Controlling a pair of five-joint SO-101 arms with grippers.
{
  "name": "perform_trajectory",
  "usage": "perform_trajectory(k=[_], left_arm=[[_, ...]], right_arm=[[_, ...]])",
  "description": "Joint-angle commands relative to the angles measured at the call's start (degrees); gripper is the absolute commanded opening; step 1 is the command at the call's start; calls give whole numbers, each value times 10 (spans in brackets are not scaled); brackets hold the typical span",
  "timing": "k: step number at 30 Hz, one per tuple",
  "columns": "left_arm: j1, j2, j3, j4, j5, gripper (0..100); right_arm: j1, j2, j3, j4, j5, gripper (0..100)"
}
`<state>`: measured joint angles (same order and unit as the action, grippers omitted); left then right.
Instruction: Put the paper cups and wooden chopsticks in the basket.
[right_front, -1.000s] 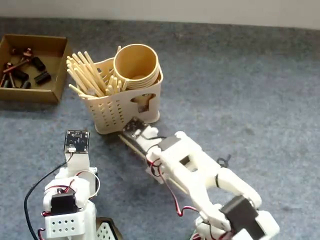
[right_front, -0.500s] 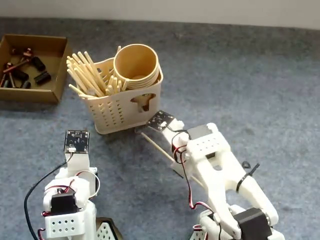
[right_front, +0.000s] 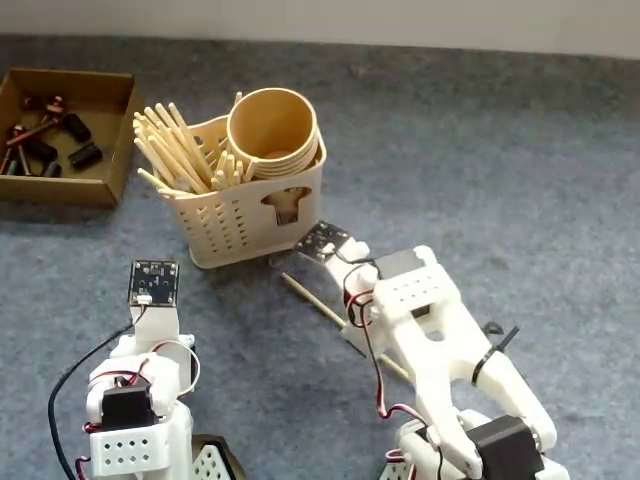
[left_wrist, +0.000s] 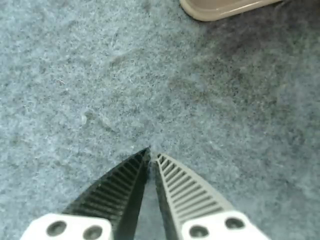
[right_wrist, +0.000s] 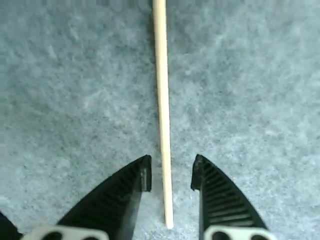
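A cream basket (right_front: 248, 215) stands on the grey carpet, holding stacked paper cups (right_front: 272, 128) and several wooden chopsticks (right_front: 178, 148). One loose chopstick (right_front: 312, 300) (right_wrist: 161, 105) lies flat on the carpet just in front of the basket. My right gripper (right_wrist: 170, 172) is open right over it, one finger on each side of the stick's near end, not closed on it. The right arm (right_front: 420, 320) stretches toward the basket. My left gripper (left_wrist: 151, 159) is shut and empty over bare carpet, with the basket's base (left_wrist: 225, 7) further off. The left arm (right_front: 150, 300) sits at the front left.
A brown cardboard box (right_front: 108, 160) with several small dark parts sits at the far left. Open carpet lies to the right of the basket and behind it.
The right arm swung rightward from the basket's front over the first half second and dropped the chopstick onto the carpet. Since then it has hardly moved. The left arm stayed still.
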<state>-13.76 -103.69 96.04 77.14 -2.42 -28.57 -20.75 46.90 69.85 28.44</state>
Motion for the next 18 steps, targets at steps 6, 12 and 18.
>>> perform_trajectory(k=[6, 12, 18], left_arm=[[8, -2, 11, 2, -2, 7], [8, -2, 11, 2, -2, 7], [8, -2, 11, 2, -2, 7]], right_arm=[[-80, -13, -5, -115, -68, 142], [-79, 4, -3, -165, -86, 142], [-81, 122, -9, -166, -86, 142]])
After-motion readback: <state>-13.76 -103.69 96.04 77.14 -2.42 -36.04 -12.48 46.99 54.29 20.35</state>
